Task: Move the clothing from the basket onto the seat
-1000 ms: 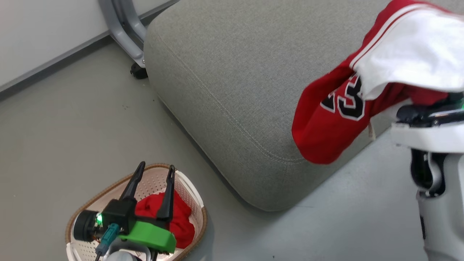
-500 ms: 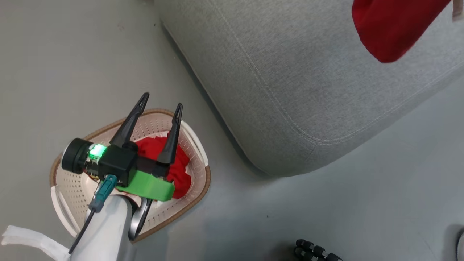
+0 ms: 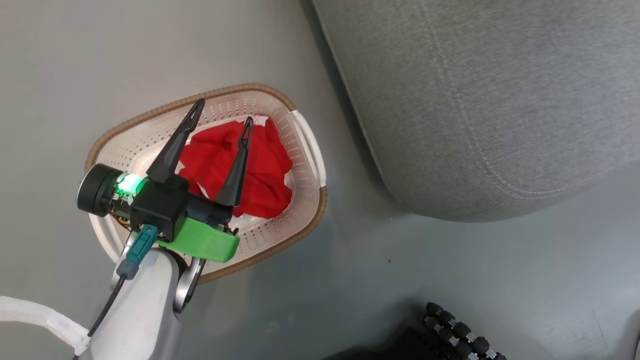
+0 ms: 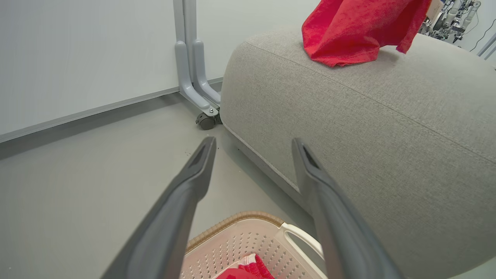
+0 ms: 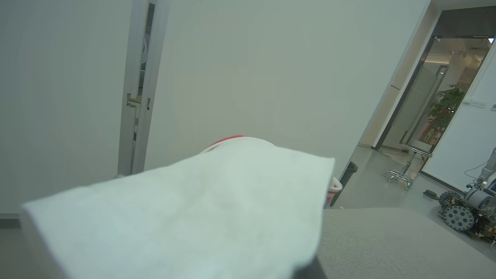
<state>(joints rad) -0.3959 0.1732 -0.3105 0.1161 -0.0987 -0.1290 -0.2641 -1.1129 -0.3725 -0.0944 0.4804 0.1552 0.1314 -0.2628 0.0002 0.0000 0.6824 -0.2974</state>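
Observation:
The cream basket (image 3: 305, 150) with a brown rim stands on the floor beside the grey seat (image 3: 475, 100). Crumpled red clothing (image 3: 265, 175) lies inside it. My left gripper (image 3: 224, 111) hovers above the basket, open, with nothing between its fingers. In the left wrist view the gripper (image 4: 252, 145) points past the basket rim (image 4: 248, 236) toward the seat (image 4: 368, 116). Another red piece of clothing (image 4: 348, 31) hangs over the seat's top. Its white lining (image 5: 193, 213) drapes across the right wrist view and hides my right gripper's fingers, which are shut on it.
A grey partition foot with a black caster (image 4: 205, 120) stands against the wall at the seat's far corner. A dark ribbed part of my base (image 3: 460, 332) shows on the floor near the seat's front. Another wheeled robot (image 5: 465, 213) stands far off.
The head camera has tilted down and swung, so the basket sits higher in view and the lifted clothing has left it. My left gripper stays open above the basket.

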